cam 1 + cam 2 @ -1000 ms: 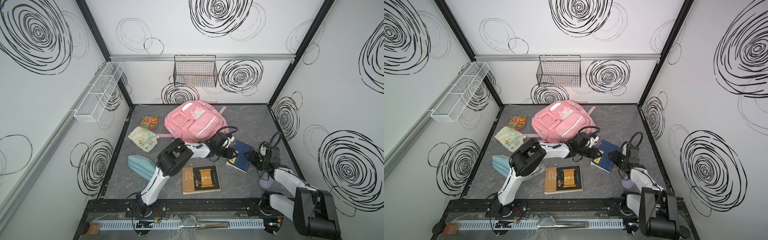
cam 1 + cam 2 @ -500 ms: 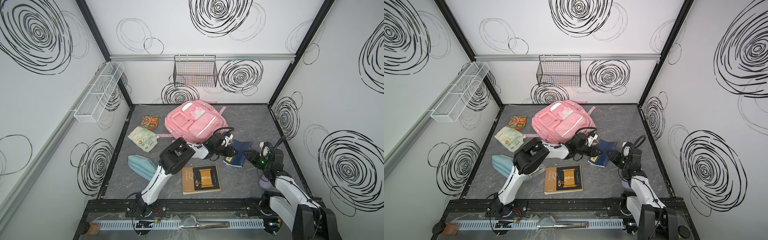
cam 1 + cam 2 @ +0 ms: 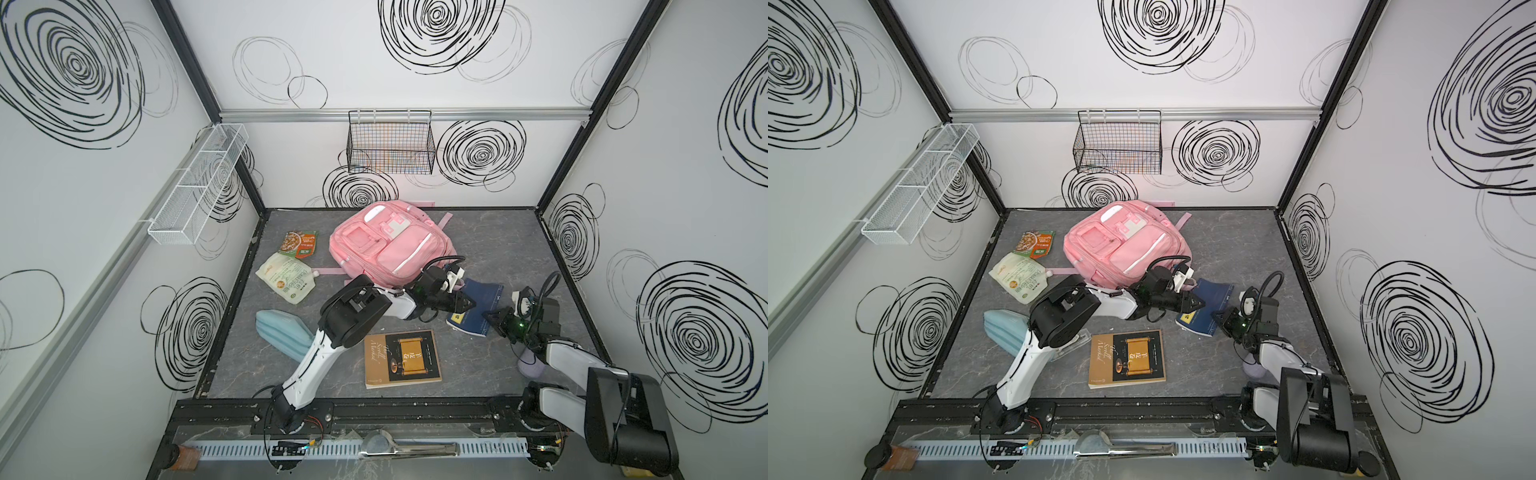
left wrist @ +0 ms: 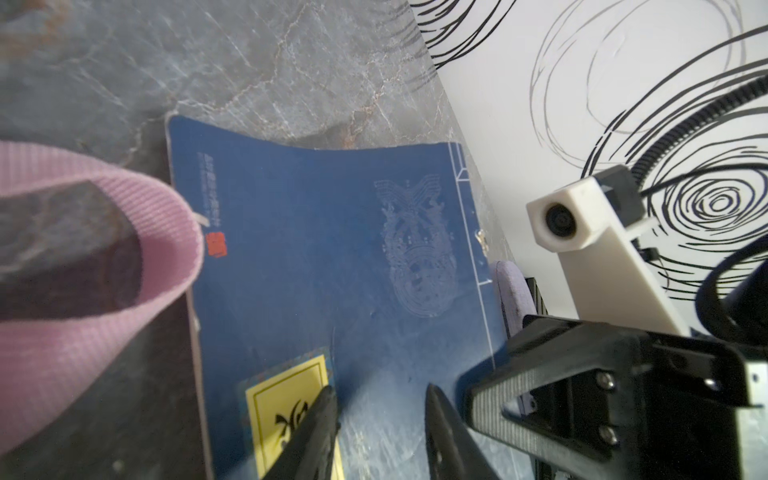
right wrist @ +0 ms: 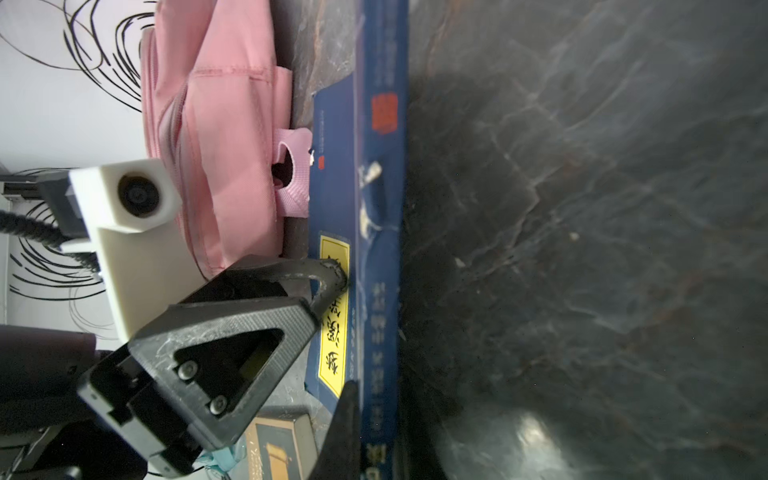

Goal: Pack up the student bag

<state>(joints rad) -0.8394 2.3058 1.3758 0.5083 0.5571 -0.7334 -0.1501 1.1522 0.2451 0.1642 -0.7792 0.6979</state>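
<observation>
The student bag (image 3: 386, 245) (image 3: 1121, 245), a pink backpack, lies front-up at the back middle of the grey floor. In the wrist views its top loop (image 4: 104, 291) (image 5: 291, 178) rests beside a blue book (image 3: 484, 291) (image 3: 1214, 291) with a yellow label. My left gripper (image 3: 471, 305) (image 4: 380, 390) reaches across to that book. Its jaws are open and their tips rest on the cover, with nothing between them. My right gripper (image 3: 488, 322) (image 5: 370, 399) is shut on the book's near edge, one finger on the cover and the other hidden under it. The book (image 5: 378, 249) curves upward.
A brown book (image 3: 401, 357) lies near the front edge. A light blue pouch (image 3: 282, 336) and two food pouches (image 3: 286, 278) (image 3: 300, 243) lie at the left. A lilac object (image 3: 530, 365) sits under my right arm. There is a black wire basket (image 3: 390, 141) on the back wall and a white wire shelf (image 3: 199, 183) on the left wall.
My right gripper moved left to the blue book and closed on its near edge. The book went from flat to bent upward. My left gripper stayed on the book.
</observation>
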